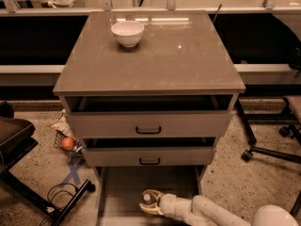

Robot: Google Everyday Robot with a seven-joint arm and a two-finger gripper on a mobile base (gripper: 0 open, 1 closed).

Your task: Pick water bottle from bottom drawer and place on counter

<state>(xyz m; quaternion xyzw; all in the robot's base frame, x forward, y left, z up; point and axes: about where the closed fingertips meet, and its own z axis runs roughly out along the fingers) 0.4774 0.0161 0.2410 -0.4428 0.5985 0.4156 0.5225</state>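
The counter [178,60] had a white bowl [127,33] at its back left and lots of bare room near its front. Far below the counter's front edge, the bottom drawer [122,192] stood open with a flat floor, and the gripper [143,202] was low inside it. The water bottle [146,197] sat right in the gripper's mouth, white cap showing, but I could not tell if the gripper was squeezing it or which way the bottle lay.

Inside the bottom drawer, the gripper [149,203] hides most of the water bottle [146,197]; perhaps only its cap shows. The drawer's front is cropped.
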